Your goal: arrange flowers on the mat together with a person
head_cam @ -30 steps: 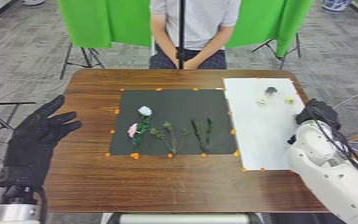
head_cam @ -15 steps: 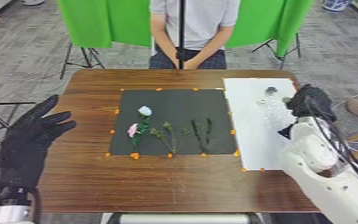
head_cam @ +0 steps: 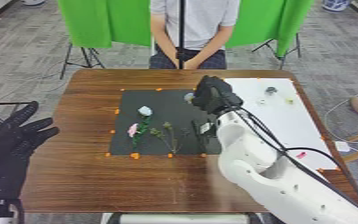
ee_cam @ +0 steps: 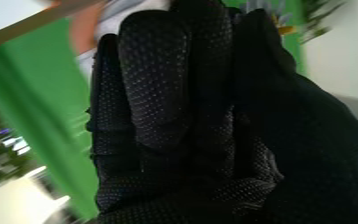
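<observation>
Pinching the pale flower (head_cam: 189, 97) between thumb and fingers, the right hand (head_cam: 214, 95) holds it outward over the mat (head_cam: 168, 102), presumably to avoid crushing it before placement.

Bright, even light fell over the wooden table (head_cam: 113, 185), leaving a soft sheen; the white sheet (head_cam: 248, 92) glared, nearly washed out, beside the dark mat (head_cam: 171, 106).
</observation>
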Motion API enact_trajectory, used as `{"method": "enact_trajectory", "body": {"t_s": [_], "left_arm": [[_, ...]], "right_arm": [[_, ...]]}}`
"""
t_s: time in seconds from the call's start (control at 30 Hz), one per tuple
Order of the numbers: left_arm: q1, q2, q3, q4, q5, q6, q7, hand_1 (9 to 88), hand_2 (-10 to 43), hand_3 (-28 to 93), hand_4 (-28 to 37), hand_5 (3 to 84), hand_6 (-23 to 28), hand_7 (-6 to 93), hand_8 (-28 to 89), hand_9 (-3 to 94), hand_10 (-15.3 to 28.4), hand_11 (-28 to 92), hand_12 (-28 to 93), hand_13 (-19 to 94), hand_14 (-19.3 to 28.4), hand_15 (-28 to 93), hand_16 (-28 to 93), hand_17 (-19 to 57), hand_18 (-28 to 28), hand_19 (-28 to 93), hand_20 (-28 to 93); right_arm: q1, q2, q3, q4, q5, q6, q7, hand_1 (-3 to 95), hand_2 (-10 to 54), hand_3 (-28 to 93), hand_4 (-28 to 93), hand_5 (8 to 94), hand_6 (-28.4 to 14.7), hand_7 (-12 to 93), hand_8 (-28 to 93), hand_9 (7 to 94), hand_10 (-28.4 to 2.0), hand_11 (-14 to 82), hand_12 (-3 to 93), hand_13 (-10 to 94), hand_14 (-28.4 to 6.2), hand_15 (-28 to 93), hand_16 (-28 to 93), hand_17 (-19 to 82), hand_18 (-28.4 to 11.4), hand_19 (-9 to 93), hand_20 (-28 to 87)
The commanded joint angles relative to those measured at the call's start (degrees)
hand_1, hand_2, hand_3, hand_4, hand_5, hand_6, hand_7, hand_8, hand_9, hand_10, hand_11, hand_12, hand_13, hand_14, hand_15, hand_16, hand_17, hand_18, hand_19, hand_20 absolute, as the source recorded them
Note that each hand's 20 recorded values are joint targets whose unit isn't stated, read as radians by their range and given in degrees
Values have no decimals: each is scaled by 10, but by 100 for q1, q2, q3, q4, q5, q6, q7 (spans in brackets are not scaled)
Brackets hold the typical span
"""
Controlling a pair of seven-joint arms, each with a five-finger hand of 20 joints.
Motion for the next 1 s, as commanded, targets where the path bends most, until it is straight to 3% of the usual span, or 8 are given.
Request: {"method": "enact_trajectory", "body": {"t_s": [0.03, 0.2, 0.4, 0.43, 0.47, 0.73, 1.0], "left_arm": [[-83, 57, 60, 45, -30, -65, -63, 172, 55, 766, -283, 340, 63, 161, -109, 367, 200, 268, 112, 268, 283, 550, -99, -77, 251, 529, 152], [-184, 63, 113, 66, -1, -102, -131, 173, 55, 765, -283, 340, 64, 161, -109, 368, 201, 268, 112, 268, 282, 550, -99, -77, 251, 528, 153], [-294, 57, 160, 92, 40, -162, -245, 178, 52, 770, -283, 341, 65, 160, -109, 368, 200, 268, 112, 269, 282, 550, -99, -77, 251, 528, 155], [-286, 63, 166, 92, 32, -159, -211, 178, 52, 771, -283, 341, 65, 160, -109, 368, 200, 268, 112, 269, 282, 551, -99, -77, 251, 528, 155], [-302, 43, 154, 90, 57, -191, -276, 178, 52, 771, -283, 340, 65, 160, -109, 368, 200, 268, 112, 269, 282, 551, -99, -77, 250, 527, 156], [-333, 53, 168, 91, 74, -203, -328, 185, 50, 774, -283, 341, 65, 161, -109, 368, 201, 268, 112, 269, 282, 551, -99, -76, 251, 527, 157], [-379, 75, 200, 99, 73, -208, -347, 194, 51, 775, -283, 343, 66, 161, -109, 369, 201, 268, 112, 270, 282, 552, -100, -76, 252, 528, 157]], "right_arm": [[505, -560, -931, 473, -262, -676, -171, 581, -95, 644, -282, 868, 26, 155, 49, 937, -81, 146, 318, 834, -52, 522, 200, 376, -184, 901, -139], [731, -703, -1289, 773, -403, -991, -136, 581, -95, 646, -282, 862, 21, 157, 52, 931, -84, 158, 321, 827, -55, 527, 202, 369, -185, 899, -140], [870, -777, -1529, 925, -532, -931, -1, 577, -95, 648, -282, 856, 21, 157, 46, 922, -85, 169, 324, 824, -55, 530, 202, 368, -185, 898, -140], [908, -779, -1574, 940, -536, -902, 18, 577, -95, 648, -282, 852, 21, 159, 44, 920, -86, 174, 323, 823, -55, 532, 201, 368, -185, 898, -140], [883, -803, -1553, 961, -597, -965, 23, 575, -95, 646, -282, 845, 23, 160, 39, 916, -87, 180, 321, 822, -56, 534, 200, 368, -185, 898, -141], [961, -800, -1681, 1080, -753, -948, 159, 559, -95, 648, -280, 773, 5, 148, 20, 887, -85, 194, 329, 816, -58, 543, 197, 362, -188, 898, -142], [1041, -814, -1818, 1206, -970, -1021, 261, 555, -95, 643, -280, 767, 2, 151, 18, 883, -87, 201, 329, 810, -60, 553, 196, 360, -189, 897, -143]]}}
